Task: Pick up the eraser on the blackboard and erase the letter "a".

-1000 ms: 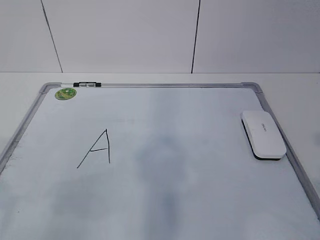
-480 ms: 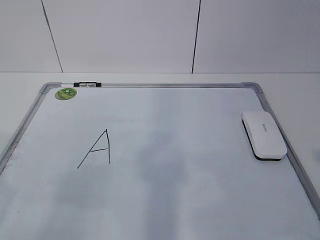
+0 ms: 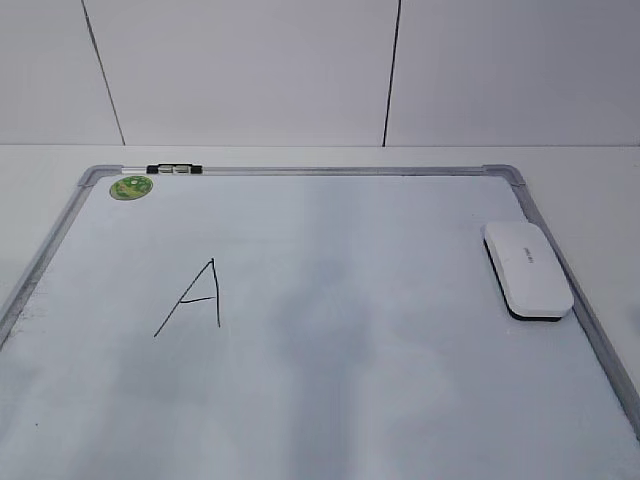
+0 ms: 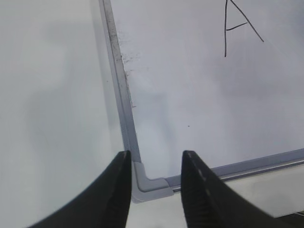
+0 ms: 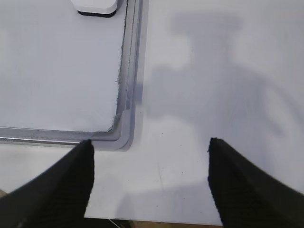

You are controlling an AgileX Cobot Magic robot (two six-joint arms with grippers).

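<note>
The blackboard (image 3: 330,171) is a white dry-erase board lying flat in a silver-grey frame. The white eraser (image 3: 528,268) lies on it by the right frame, felt side down. Its near end shows in the right wrist view (image 5: 97,5). The only letter I see is an angular capital "A" (image 3: 197,298) at the left, also in the left wrist view (image 4: 237,23). No lowercase "a" shows. My left gripper (image 4: 156,154) is open over the board's near left corner (image 4: 152,183). My right gripper (image 5: 150,141) is open wide over bare table beside the near right corner (image 5: 124,128). Neither gripper holds anything or shows in the exterior view.
A round green sticker (image 3: 132,186) sits in the board's far left corner, with a small black clip (image 3: 172,169) on the far frame. White table surrounds the board, and a white panelled wall stands behind. The table's front edge shows in the right wrist view (image 5: 161,222).
The eraser sits where it did a second ago. Nothing has visibly moved.
</note>
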